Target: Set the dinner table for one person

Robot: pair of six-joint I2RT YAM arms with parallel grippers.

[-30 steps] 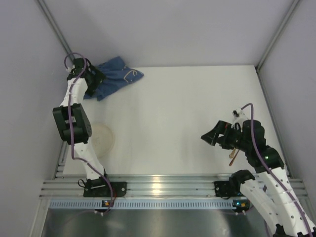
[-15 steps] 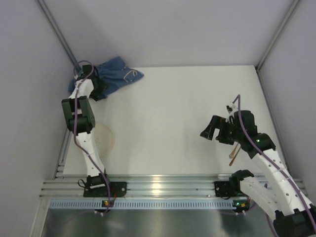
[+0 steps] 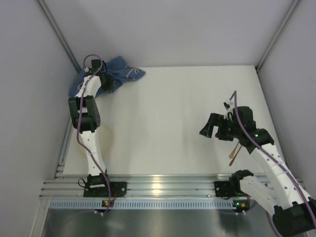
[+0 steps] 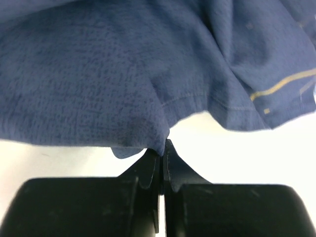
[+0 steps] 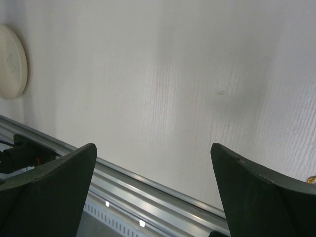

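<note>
The large matte white dinner table (image 3: 168,113) fills the overhead view. At its far-left corner our left gripper (image 4: 162,153) is pinched tight on the hem of the crumpled blue cloth mat (image 4: 98,74), likely to drag it flat into place. Our right gripper (image 5: 153,148) hangs wide apart, empty, near a slim wooden utensil (image 3: 233,154), perhaps a spoon.

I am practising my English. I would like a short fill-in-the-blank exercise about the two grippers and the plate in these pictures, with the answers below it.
1. The left gripper is shut on the edge of the ___ cloth.
2. The right gripper is ___, with nothing between its fingers.
3. The cream plate lies on the dinner table near the base of the ___ arm.

Missing words: blue; open; left.
</note>
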